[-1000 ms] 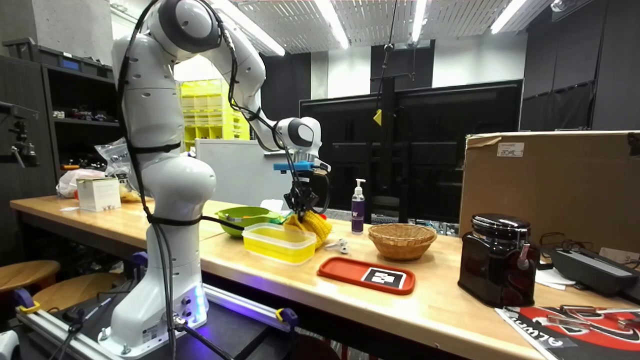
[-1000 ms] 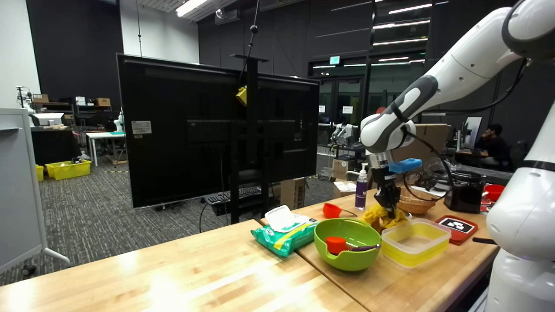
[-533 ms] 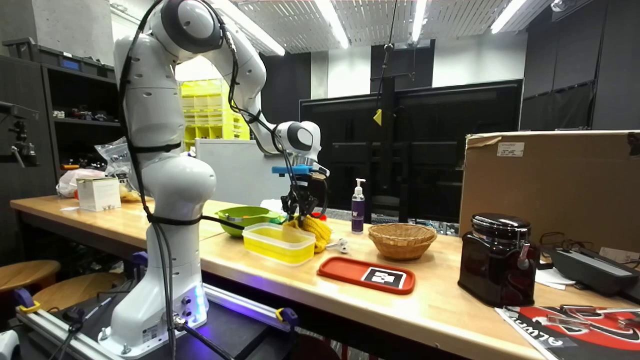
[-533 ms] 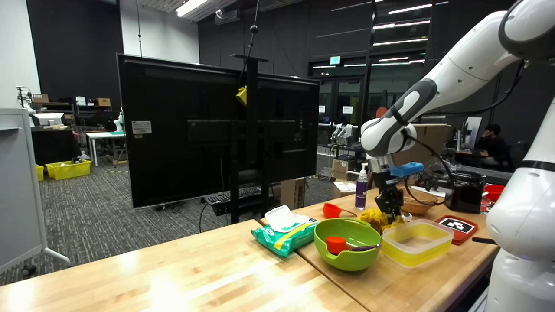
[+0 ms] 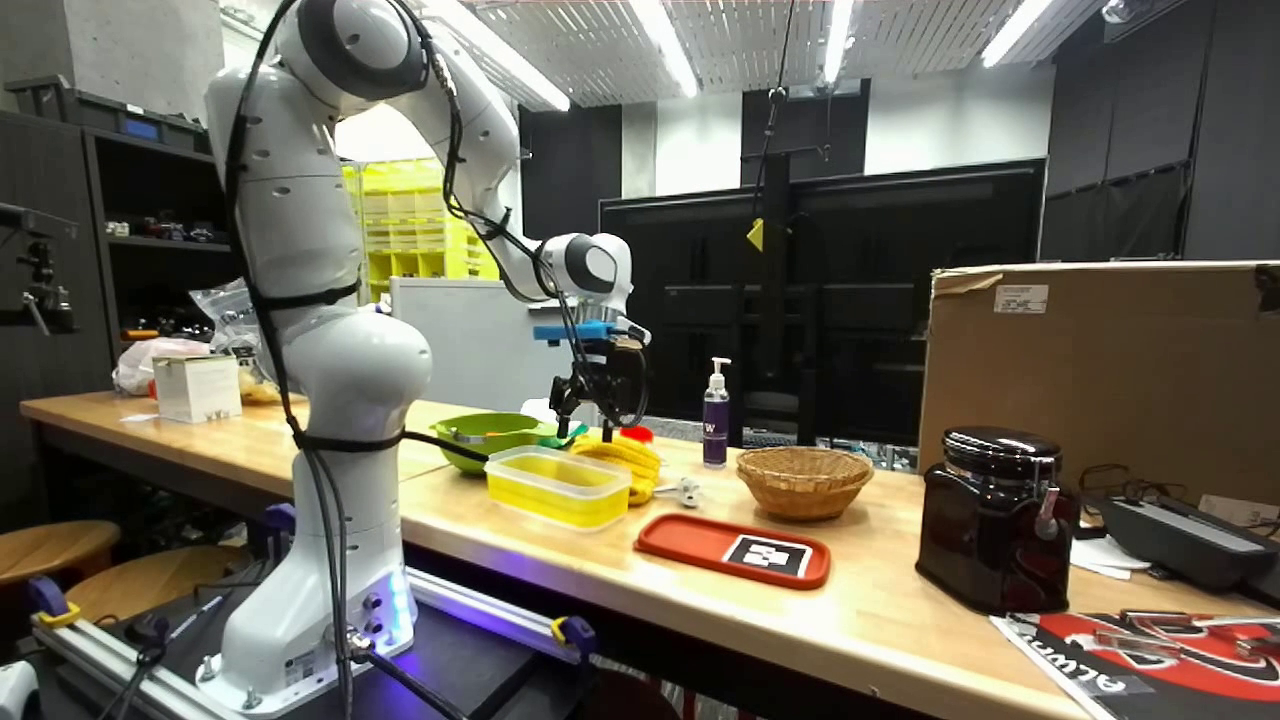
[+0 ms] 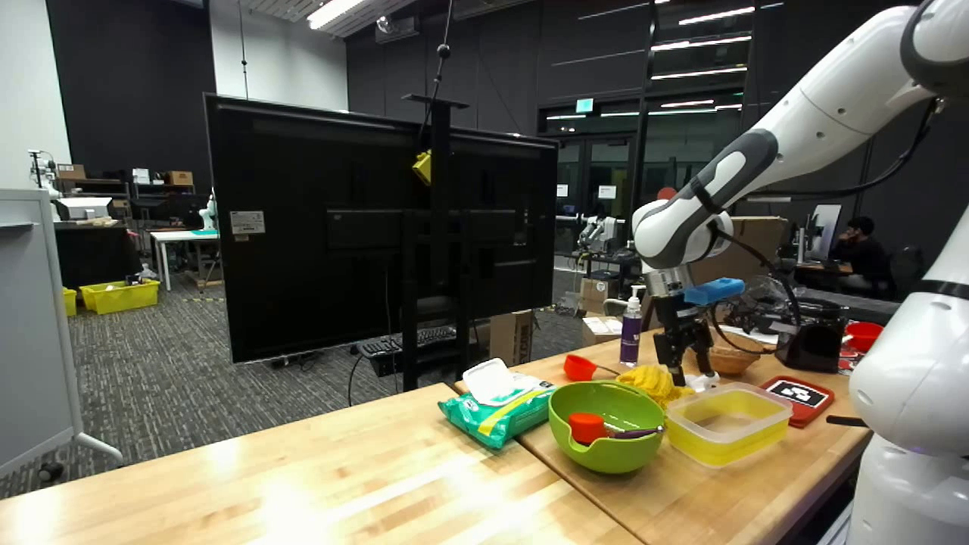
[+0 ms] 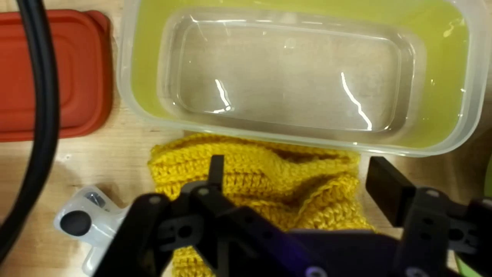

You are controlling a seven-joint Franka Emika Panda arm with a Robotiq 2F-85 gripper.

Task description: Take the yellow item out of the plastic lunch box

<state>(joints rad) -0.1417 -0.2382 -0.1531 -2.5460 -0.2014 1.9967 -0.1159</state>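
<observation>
The yellow item, a crocheted yellow cloth (image 7: 253, 184), lies crumpled on the wooden table, right against the long side of the plastic lunch box (image 7: 292, 136). In both exterior views the cloth (image 5: 638, 460) (image 6: 649, 381) rests beside the box (image 5: 558, 495) (image 6: 728, 448), which has pale yellow-green walls. Looking down into it in the wrist view, I see a bare clear floor. My gripper (image 7: 297, 165) is open just above the cloth, jaws spread wide with nothing held. One finger stands over the fabric, the other past its edge. Part of the cloth is hidden behind the gripper.
A flat red tray (image 5: 735, 550) lies in front of a wicker basket (image 5: 805, 490). Near the cloth sits a small white object (image 7: 98, 223). A green bowl (image 6: 606, 450) stands close to the box, and a pump bottle (image 6: 630, 333) behind. A dark jar (image 5: 995, 530) stands farther along.
A second ago my gripper was shut on the bunched cloth. Its jaws have spread, the arm has risen slightly, and the cloth has settled lower onto the table. The box looks unmoved.
</observation>
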